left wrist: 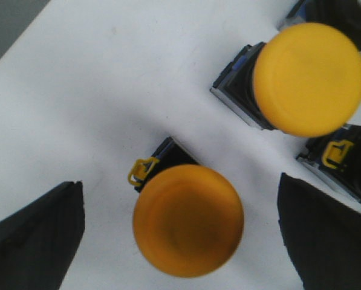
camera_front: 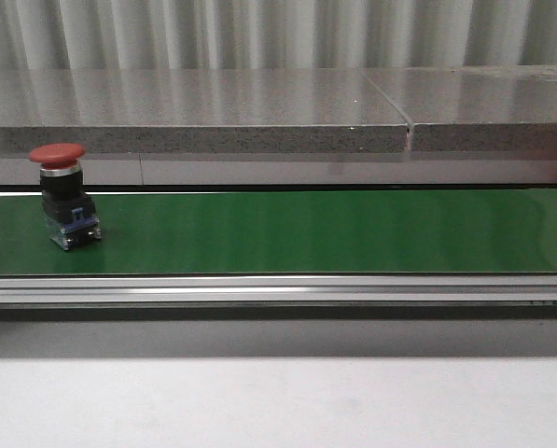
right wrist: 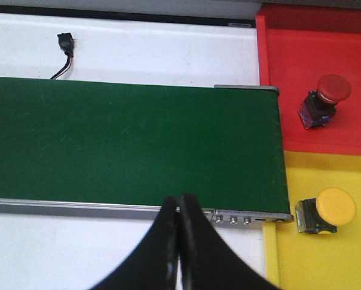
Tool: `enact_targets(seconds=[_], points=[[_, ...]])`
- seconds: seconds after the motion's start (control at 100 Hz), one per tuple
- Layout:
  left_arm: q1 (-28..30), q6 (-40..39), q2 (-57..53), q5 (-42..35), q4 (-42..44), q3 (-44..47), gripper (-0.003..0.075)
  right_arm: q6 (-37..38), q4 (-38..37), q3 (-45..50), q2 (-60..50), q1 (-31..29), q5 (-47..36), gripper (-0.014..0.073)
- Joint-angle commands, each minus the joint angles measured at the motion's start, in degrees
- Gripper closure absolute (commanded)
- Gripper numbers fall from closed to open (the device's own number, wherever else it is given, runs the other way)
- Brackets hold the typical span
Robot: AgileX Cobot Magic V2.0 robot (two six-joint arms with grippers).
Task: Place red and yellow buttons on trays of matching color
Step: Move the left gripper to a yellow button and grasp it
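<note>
A red button [camera_front: 62, 196] stands upright on the green belt [camera_front: 297, 229] at its left end in the front view; neither gripper shows there. In the left wrist view my left gripper [left wrist: 180, 232] is open, its dark fingers [left wrist: 38, 235] wide on either side of a yellow button [left wrist: 188, 220] on a white surface, not touching it. A second yellow button [left wrist: 307, 78] lies beyond. My right gripper [right wrist: 179, 211] is shut and empty above the belt's near rail. A red button [right wrist: 324, 99] sits in the red tray [right wrist: 289, 72], a yellow button [right wrist: 330, 210] in the yellow tray [right wrist: 325, 266].
More black button bases [left wrist: 343, 160] lie close beside the yellow buttons on the white surface [left wrist: 107, 90]. A grey stone ledge [camera_front: 259, 117] runs behind the belt. A small black connector with a wire [right wrist: 65, 45] lies beyond the belt in the right wrist view.
</note>
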Motion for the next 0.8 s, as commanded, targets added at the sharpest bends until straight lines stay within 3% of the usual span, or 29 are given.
enact_targets(seconds=[0.0,0.13,0.2,0.51,0.79], points=[[0.0,-0.5,-0.5,-0.8,-0.3,-2.2,0.0102,-0.4,0.2,-1.5,-0.3,0.0,-3.7,0.0661],[0.0,-0.5,0.2,-1.5,-0.2,-2.2,0.0111,-0.4,0.2,-1.5,-0.3,0.0,-3.7,0.0661],[0.0,-0.5,0.2,-2.0,-0.1,-2.3,0.0167,-0.4,0.2,-1.5,-0.3,0.0,-3.7,0.0661],[0.0,-0.5,-2.7,-1.0,-0.1,-2.5,0.0741,-0.4,0.2,-1.5,-0.3,0.0,-3.7,0.0661],[-2.5,-0.1,-14.6,1.6,-0.1,-2.5,0.074,-0.4,0.2,-1.5,-0.3,0.0,-3.7,0.0661]])
